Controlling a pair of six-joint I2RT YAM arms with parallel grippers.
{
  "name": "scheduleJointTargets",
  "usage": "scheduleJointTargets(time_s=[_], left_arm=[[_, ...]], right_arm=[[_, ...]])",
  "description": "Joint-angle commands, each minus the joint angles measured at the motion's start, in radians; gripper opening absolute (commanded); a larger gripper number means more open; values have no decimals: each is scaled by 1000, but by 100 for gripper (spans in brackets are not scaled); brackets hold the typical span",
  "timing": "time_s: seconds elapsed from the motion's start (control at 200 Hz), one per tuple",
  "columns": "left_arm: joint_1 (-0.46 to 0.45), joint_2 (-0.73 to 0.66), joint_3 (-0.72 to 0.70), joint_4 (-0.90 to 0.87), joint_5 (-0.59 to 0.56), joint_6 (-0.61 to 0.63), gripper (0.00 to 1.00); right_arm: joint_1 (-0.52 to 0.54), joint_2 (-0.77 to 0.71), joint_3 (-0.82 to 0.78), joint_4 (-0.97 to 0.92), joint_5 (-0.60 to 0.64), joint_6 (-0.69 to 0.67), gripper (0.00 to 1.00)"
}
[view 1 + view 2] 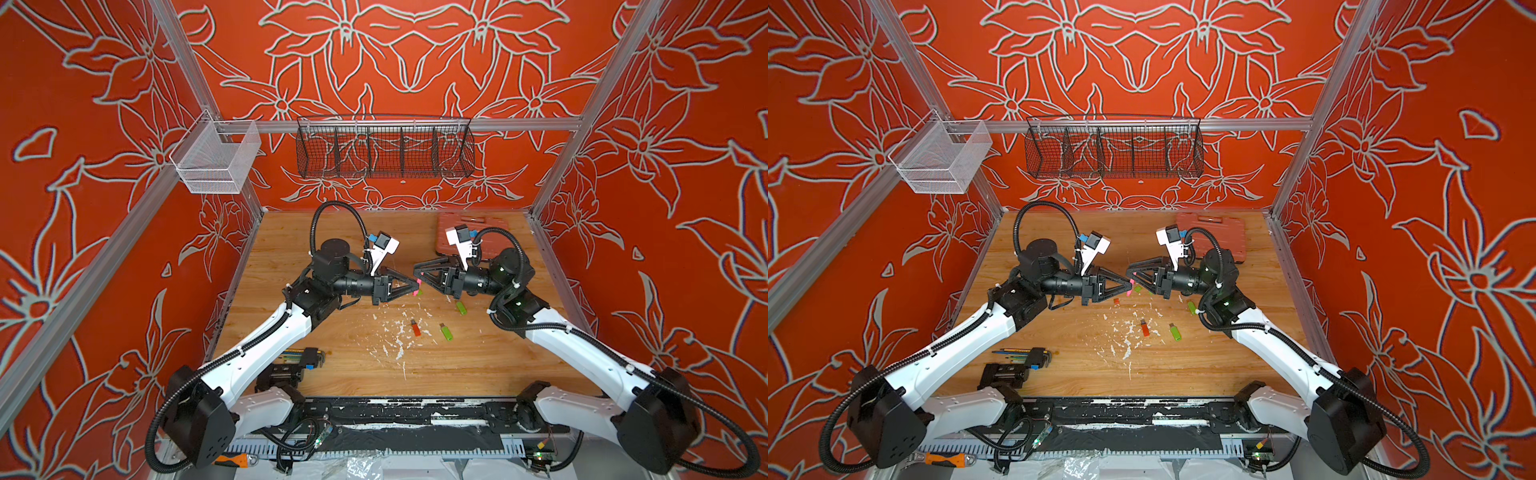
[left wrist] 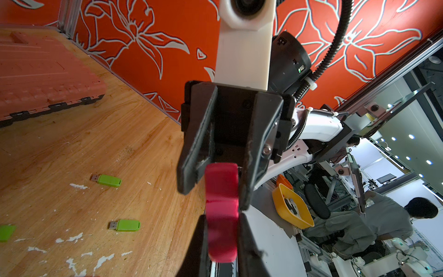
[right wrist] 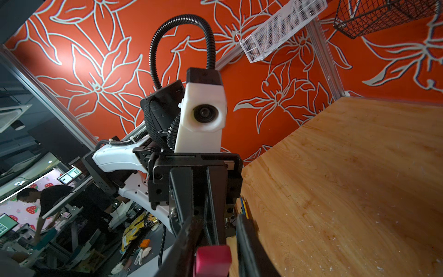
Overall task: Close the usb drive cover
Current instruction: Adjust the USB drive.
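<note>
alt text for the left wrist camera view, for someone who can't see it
The left gripper is shut on a pink usb drive, and the right gripper faces it with its jaws around the drive's far end. Beyond, three green usb drives lie on the wooden table, as does a closed reddish tool case.

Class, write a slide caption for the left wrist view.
Left gripper clamps a pink USB drive; right gripper straddles its free end.
</note>
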Motion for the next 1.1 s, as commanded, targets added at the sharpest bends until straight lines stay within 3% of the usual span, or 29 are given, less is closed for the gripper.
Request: scheduleJointTargets(time_s=[0.0,0.295,0.586,0.626,0.696,0.721,0.921,1.091], left_arm=[[-4,9,31,29,20,12,0],[-6,19,61,37,25,23,0],[-11,38,63,21,26,26,0],[-11,39,68,4,30,32,8],[-13,41,72,-24,28,42,42],[-13,41,70,-29,28,44,47],[-18,52,71,-36,41,49,50],[-20,67,88,-38,43,60,40]], right_arm=[[4,3,-12,54,-18,22,27],[11,-3,-19,26,-5,12,31],[11,-22,-24,7,39,-3,10],[11,-26,-21,-6,45,-10,7],[11,-28,-13,-19,47,-17,4],[11,-29,-11,-17,48,-17,4],[11,-7,-10,55,29,29,0],[11,11,-19,94,6,61,0]])
